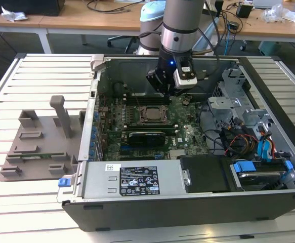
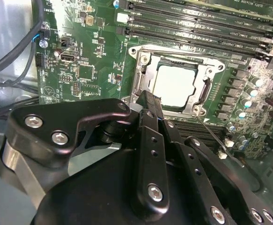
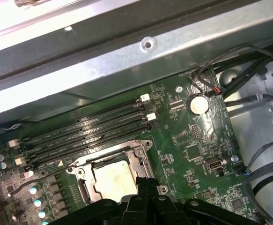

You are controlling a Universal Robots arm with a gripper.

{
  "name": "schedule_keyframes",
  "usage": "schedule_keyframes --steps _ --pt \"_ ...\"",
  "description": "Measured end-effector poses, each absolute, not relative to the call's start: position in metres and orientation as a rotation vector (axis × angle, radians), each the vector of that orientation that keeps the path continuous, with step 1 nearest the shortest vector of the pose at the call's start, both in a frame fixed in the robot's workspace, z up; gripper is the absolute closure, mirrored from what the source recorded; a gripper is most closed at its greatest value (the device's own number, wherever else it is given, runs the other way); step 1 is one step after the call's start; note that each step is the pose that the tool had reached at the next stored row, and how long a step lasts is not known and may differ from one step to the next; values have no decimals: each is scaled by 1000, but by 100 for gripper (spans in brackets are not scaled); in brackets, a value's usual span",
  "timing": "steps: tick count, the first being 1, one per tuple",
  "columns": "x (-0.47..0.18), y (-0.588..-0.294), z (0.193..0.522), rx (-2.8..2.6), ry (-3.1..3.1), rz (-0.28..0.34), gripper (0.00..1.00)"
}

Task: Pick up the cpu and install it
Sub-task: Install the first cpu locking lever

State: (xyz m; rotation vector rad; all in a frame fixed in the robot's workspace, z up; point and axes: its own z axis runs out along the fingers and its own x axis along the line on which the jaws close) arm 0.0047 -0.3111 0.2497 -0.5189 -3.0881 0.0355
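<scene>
We see the cpu [image 2: 173, 84] lying flat inside the socket frame [image 2: 137, 70] on the green motherboard [image 2: 89, 61], its pale top bare in both wrist views. Just beside the frame's edge hangs the gripper [image 2: 144, 97], clenched on nothing, low inside the open computer case [image 1: 187, 210].

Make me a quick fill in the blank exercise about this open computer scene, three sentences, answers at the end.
1. The cpu sits inside the square ___ frame on the motherboard.
2. The gripper, close to that frame, is holding ___.
3. The grey parts tray lies on the slatted table, to the exterior view's ___ of the computer case.

Missing words: socket; nothing; left.
</scene>
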Motion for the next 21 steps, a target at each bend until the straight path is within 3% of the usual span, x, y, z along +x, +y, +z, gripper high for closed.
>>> schedule_keyframes --steps 21 --pt "5 -311 250 -311 -3117 37 89"
